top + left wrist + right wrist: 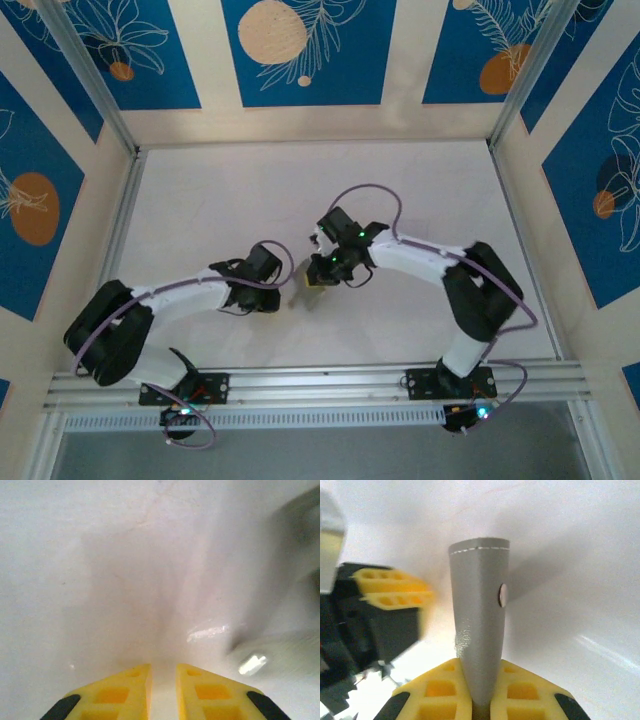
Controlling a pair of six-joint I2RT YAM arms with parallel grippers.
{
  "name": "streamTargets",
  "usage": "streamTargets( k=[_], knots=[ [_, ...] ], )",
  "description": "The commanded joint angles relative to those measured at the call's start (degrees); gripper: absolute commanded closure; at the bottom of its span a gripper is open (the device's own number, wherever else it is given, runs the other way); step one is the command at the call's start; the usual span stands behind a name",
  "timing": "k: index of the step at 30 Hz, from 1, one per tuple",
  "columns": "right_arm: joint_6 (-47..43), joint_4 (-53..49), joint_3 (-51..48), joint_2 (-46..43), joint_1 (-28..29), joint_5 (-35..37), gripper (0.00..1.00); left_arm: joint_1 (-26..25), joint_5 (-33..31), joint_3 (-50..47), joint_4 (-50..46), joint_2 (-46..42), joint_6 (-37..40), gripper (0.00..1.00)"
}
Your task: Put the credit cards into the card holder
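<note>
Grey leather is what our right hand has clenched between its yellow fingers: the holder, gripped by its near edge and sticking out away from the wrist, lifted off the white desk, where its shadow falls. We see it edge-on, with white stitching along the far end and a small round stud on one face. It looks folded together, not spread wide.

Our left hand sits just beside the holder, fingers parted by a narrow slit with nothing between them, so we take it as released and empty. From overhead both hands meet near the middle of the desk, the holder between them.

As for progress, we judge the holder secured and presented, which is the groundwork. Whether any cards are already tucked inside we cannot tell, since the pocket is hidden from this angle. If none are, loading is still ahead: the left hand would have to fetch a card and slide it in while the right steadies the holder.
</note>
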Motion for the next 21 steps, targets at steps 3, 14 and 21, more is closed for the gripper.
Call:
streamTargets(
  k=[3,14,21],
  knots=[
    [5.1,-31.2,7.5,-2.7,2.9,37.2,1.00,0.9,-1.6,-0.1,-3.0,-3.0,1.0,0.80],
    [15.6,-42.7,21.7,18.7,15.9,49.2,0.75,1.1,-3.6,0.9,-6.8,-7.8,-0.5,0.80],
    [6.9,-22.0,16.5,10.2,14.4,27.0,0.57,2.2,-8.1,0.3,-12.3,-15.4,-2.2,0.80]
  ],
)
